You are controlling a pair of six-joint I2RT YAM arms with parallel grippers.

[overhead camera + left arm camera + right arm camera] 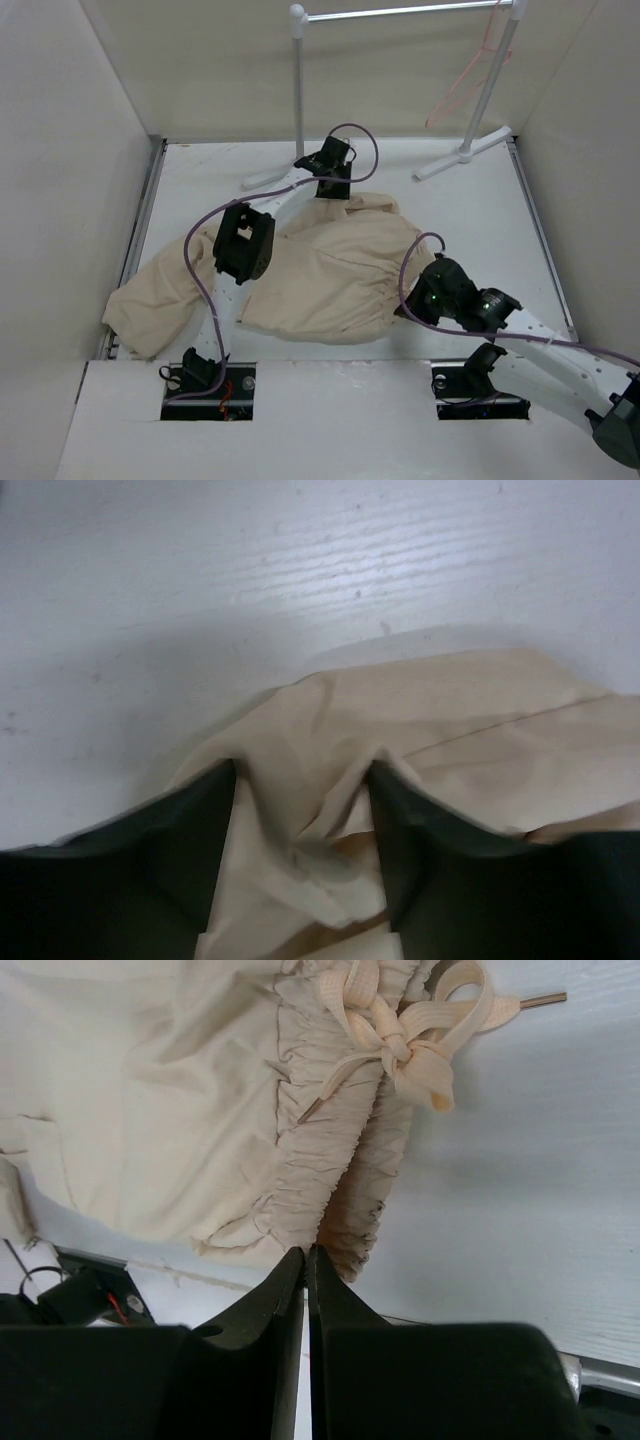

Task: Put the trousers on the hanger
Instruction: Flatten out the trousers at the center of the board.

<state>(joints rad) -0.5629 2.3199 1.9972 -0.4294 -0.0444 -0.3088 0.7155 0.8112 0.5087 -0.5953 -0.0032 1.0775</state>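
Observation:
The beige trousers point(330, 270) lie crumpled on the white table, one leg trailing to the near left. The pink wire hanger point(470, 75) hangs from the rack rail at the far right, away from both arms. My left gripper point(335, 188) is at the trousers' far edge. In the left wrist view it point(302, 780) is open, with a bunched fold of cloth point(300, 820) between the fingers. My right gripper point(407, 305) is at the right edge. In the right wrist view it point(308, 1252) is shut, tips pinching the gathered waistband point(320, 1160) below the tied drawstring point(400, 1040).
A white tubular rack point(298, 80) with a metal rail point(400, 12) stands at the back, its feet point(465, 155) on the table. White walls enclose the table on the left, back and right. Bare table point(470, 210) lies right of the trousers.

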